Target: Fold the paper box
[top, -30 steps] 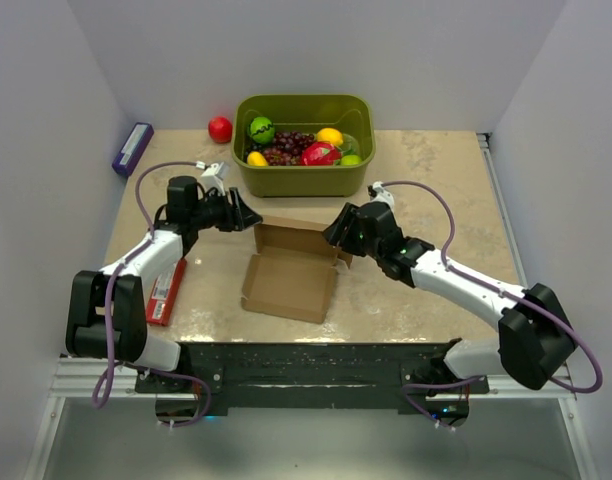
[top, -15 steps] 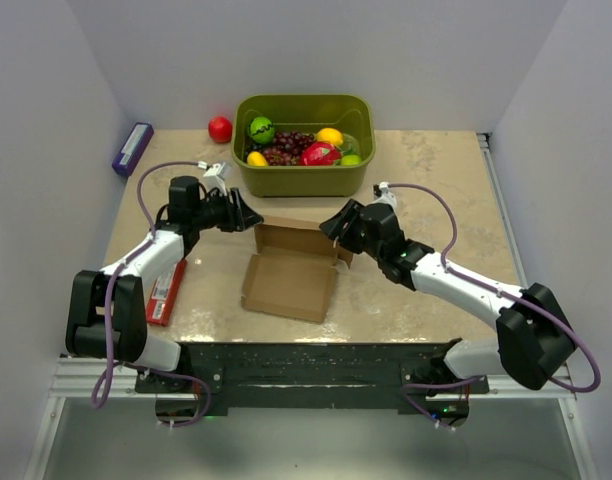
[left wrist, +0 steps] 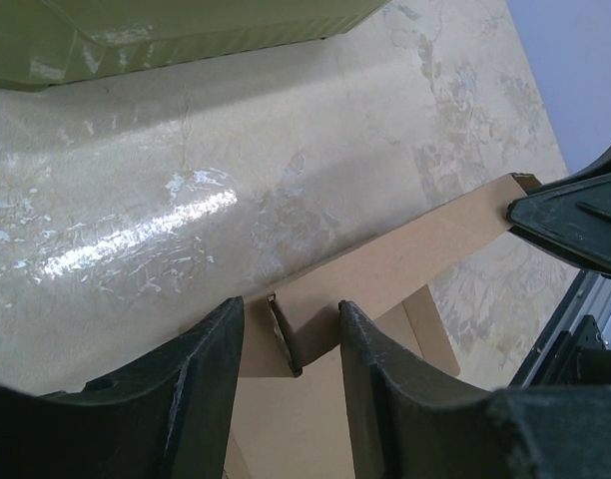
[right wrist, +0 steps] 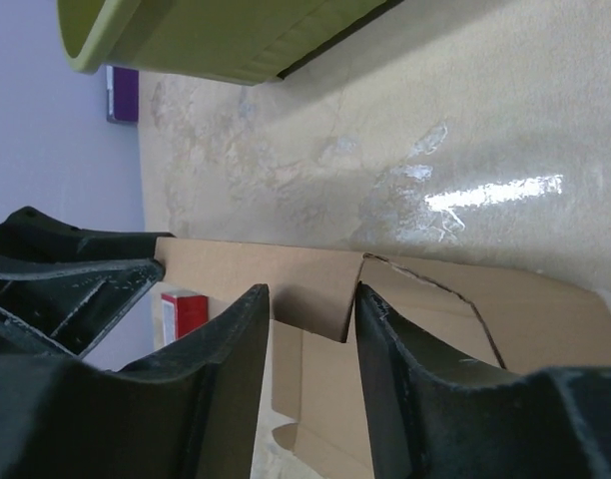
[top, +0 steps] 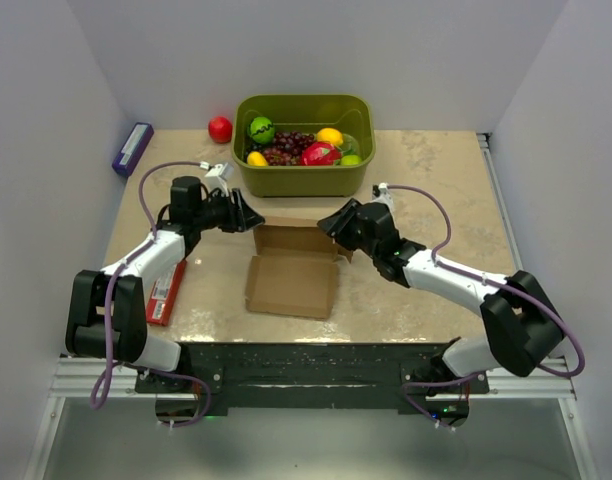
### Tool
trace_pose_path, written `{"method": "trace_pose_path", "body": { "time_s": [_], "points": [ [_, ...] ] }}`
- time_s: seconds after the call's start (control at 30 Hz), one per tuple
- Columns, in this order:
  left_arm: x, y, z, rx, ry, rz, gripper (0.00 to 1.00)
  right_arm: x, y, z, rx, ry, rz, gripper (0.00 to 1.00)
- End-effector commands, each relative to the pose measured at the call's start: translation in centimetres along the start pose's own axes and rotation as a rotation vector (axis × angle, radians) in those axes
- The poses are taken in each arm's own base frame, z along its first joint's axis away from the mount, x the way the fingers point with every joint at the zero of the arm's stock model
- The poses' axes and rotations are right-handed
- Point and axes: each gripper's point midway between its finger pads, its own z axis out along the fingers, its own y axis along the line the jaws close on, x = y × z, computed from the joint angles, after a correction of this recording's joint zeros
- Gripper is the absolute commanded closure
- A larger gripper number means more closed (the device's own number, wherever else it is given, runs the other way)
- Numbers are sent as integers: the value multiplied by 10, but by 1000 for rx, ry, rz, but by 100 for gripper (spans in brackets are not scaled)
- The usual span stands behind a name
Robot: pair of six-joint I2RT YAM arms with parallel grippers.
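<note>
wrist views alone show left gripper point(left wrist: 291, 314) and right gripper point(right wrist: 310, 294) half-open astride the paper box point(top: 291, 285) wall.

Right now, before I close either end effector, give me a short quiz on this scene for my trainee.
1. True or false: the paper box sits inside the green tub.
2. Of the left end effector and right end effector, which has the box's far wall between its fingers? A left only, B right only, C both.
3. Fill in: the slim red pack lies beside the ___ arm.
Key: 1 false; 2 C; 3 left.
</note>
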Motion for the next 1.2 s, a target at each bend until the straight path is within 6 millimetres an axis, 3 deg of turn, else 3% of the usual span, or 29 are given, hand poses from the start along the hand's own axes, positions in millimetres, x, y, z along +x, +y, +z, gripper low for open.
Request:
{"method": "trace_pose_path", "body": {
  "time_s": [0.0,0.2,0.47,0.67,0.77,0.8,0.9,0.97,1.03,1.17],
  "points": [
    [2,-5,1,13,6,27,53,-16,27,-1,-95,-60,85,59],
    [2,-9,1,24,9,32,53,-17,21,4,-85,-86,166,73],
    [5,-11,2,27,16,31,53,-14,8,14,-43,-96,226,100],
    [5,-10,3,21,19,35,53,-13,8,14,-53,-97,234,100],
    [5,-8,4,8,22,35,53,-18,11,7,-70,-114,195,80],
    [5,-6,4,2,22,35,53,-19,12,4,-71,-118,176,62],
    [5,-6,4,-4,23,33,53,-28,18,-12,-82,-146,73,36],
    [4,-4,4,-11,21,32,53,-32,12,-20,-46,-177,-8,34],
    [4,-5,3,-11,20,33,53,-30,19,-32,-59,-193,-101,35],
    [4,-5,4,-10,21,33,53,-9,29,-51,-43,-215,-295,41]
  ]
}}
